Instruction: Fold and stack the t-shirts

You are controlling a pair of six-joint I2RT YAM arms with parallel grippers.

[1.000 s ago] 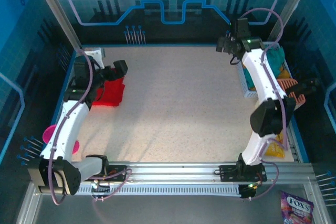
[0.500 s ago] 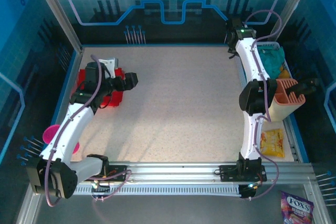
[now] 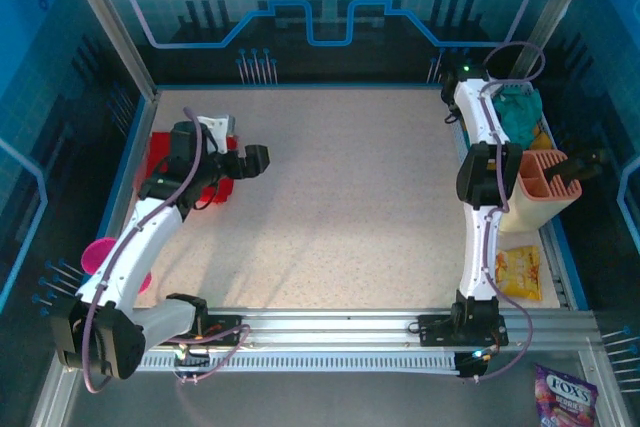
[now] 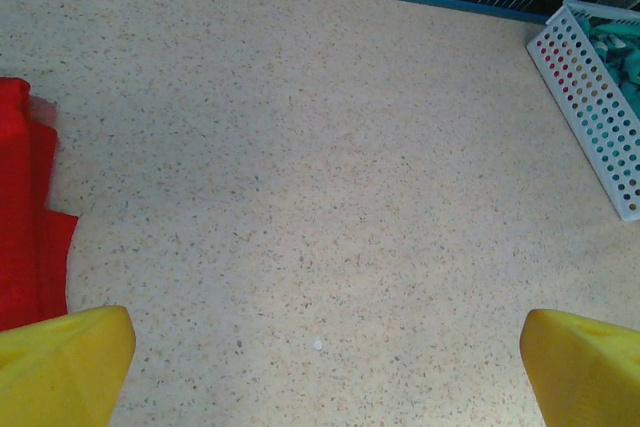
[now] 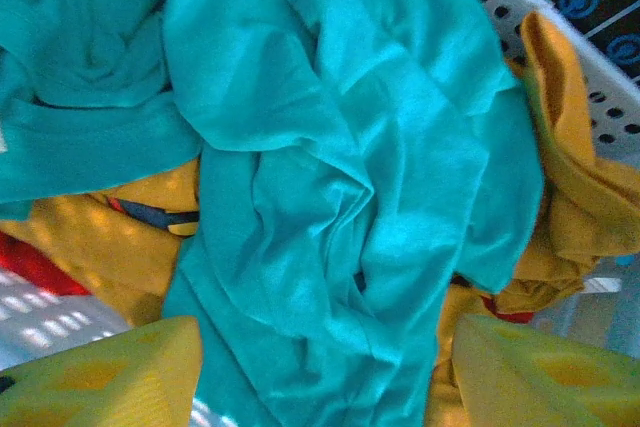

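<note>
**Right claw down in the laundry basket, left one hanging over bare table**

So the left gripper (image 4: pixel 322 367) has its yellow fingers spread as wide as they go, with nothing between them but speckled tabletop (image 4: pixel 300 147). The red t-shirt (image 3: pixel 163 162) sits at the far left of the overhead view, about mid-height and partly under the left arm. From the left wrist cam it's a red edge on the left side of the frame, close to the left finger but not touching it.

The right gripper (image 5: pixel 322 375) is reaching into the white perforated basket (image 4: pixel 590 117) in the upper right corner of the overhead shot. The teal t-shirt (image 5: pixel 330 177) is bunched on top of the pile there, with mustard-yellow t-shirts (image 5: pixel 575 187) underneath and poking out on the right. The right fingers stand apart on either side of the teal cloth, and I honestly can't tell if they're pinching it or just sitting over it
</note>
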